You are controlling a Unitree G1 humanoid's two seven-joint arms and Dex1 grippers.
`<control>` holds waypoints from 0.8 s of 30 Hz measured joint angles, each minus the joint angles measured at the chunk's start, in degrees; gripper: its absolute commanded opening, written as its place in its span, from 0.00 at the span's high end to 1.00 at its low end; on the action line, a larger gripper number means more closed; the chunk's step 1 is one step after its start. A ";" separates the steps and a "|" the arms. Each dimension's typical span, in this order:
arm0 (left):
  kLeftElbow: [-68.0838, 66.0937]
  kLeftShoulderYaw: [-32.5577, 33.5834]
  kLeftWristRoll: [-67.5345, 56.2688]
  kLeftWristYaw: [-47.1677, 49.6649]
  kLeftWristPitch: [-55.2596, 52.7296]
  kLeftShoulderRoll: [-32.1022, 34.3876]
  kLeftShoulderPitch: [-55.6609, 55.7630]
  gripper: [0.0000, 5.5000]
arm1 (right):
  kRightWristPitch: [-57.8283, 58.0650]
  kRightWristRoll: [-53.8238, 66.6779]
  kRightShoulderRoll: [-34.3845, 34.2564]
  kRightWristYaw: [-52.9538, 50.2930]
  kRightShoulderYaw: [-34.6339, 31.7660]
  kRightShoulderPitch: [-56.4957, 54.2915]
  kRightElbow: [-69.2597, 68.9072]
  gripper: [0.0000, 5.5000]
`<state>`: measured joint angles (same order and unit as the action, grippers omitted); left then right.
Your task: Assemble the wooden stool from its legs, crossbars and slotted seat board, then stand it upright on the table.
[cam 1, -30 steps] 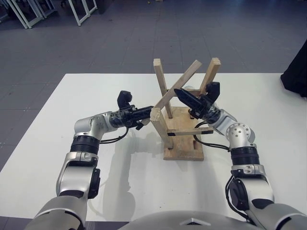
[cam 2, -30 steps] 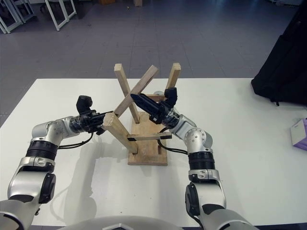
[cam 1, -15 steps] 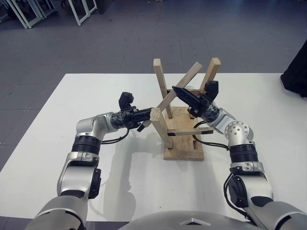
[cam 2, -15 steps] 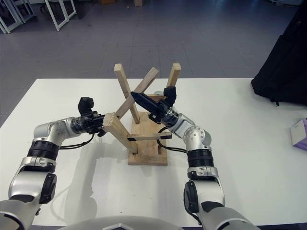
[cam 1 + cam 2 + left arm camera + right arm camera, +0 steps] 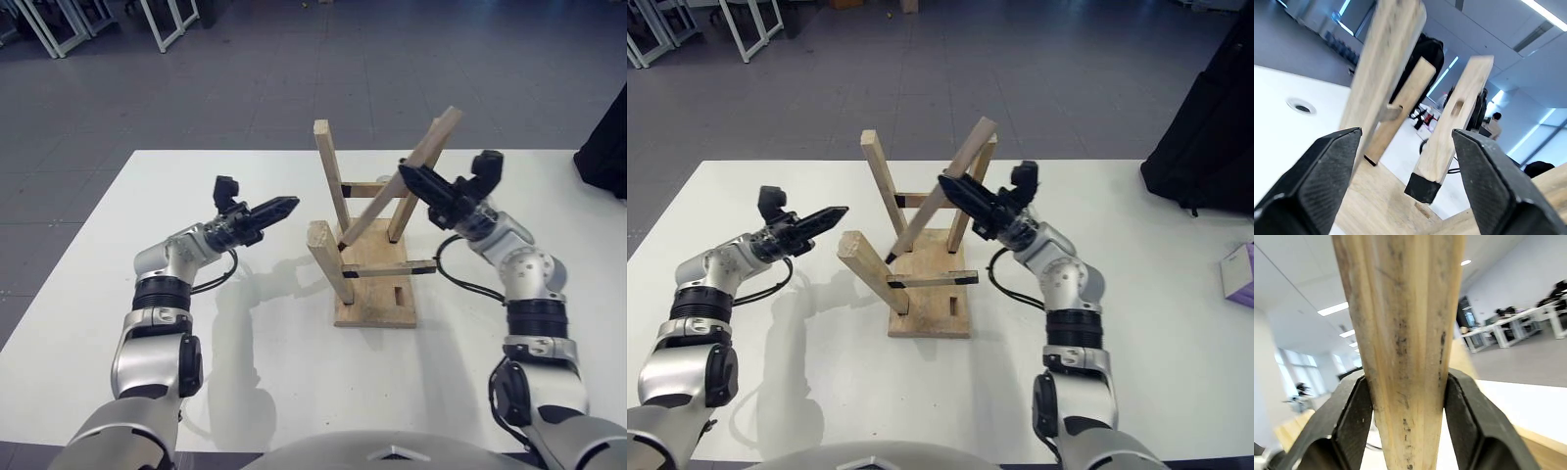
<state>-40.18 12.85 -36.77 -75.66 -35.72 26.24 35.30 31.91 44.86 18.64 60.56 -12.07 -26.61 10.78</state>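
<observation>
The slotted seat board (image 5: 377,305) lies flat on the white table (image 5: 98,245). Three legs stand in it: a back-left one (image 5: 330,181), a leaning front-left one (image 5: 326,259) and a back-right one (image 5: 400,217). Thin crossbars (image 5: 392,267) join them at the front and at the back (image 5: 364,189). My right gripper (image 5: 409,176) is shut on a fourth leg (image 5: 377,206), which slants with its lower end above the board; its fingers (image 5: 1354,421) press both sides. To the left of the stool, my left gripper (image 5: 289,204) is open, holding nothing.
Bare table lies to either side of the stool and in front of it. A purple box (image 5: 1239,272) sits at the table's far right edge. A black bag (image 5: 1205,117) stands on the floor beyond the right corner.
My left gripper let go of the front-left leg and drew back to the left. My right gripper swung the loose leg rightward, so it now stands steeper.
</observation>
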 measured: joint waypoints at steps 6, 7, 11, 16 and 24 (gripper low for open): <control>7.71 3.47 -2.63 1.49 -1.78 0.38 -7.00 0.38 | -0.03 -1.98 11.63 6.55 -0.99 9.06 -3.65 0.63; 9.24 3.81 -3.42 1.77 -2.45 0.39 -8.28 0.38 | -0.12 -2.02 13.00 7.66 -1.28 9.99 -3.73 0.63; 12.54 5.59 -5.04 3.03 -4.31 0.84 -10.14 0.38 | -1.31 -3.61 16.45 11.93 0.84 12.80 -5.02 0.64; 14.55 5.93 -5.76 4.92 -6.26 1.30 -10.99 0.38 | -3.24 -6.05 18.91 14.34 3.12 13.68 -6.21 0.64; 20.42 7.90 -8.11 7.85 -6.52 1.10 -15.15 0.38 | -1.00 -6.45 27.34 17.89 3.17 10.26 -9.79 0.64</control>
<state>-19.76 20.75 -44.88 -67.81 -42.24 27.34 20.15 30.91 38.41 45.97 78.45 -8.90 -16.35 0.99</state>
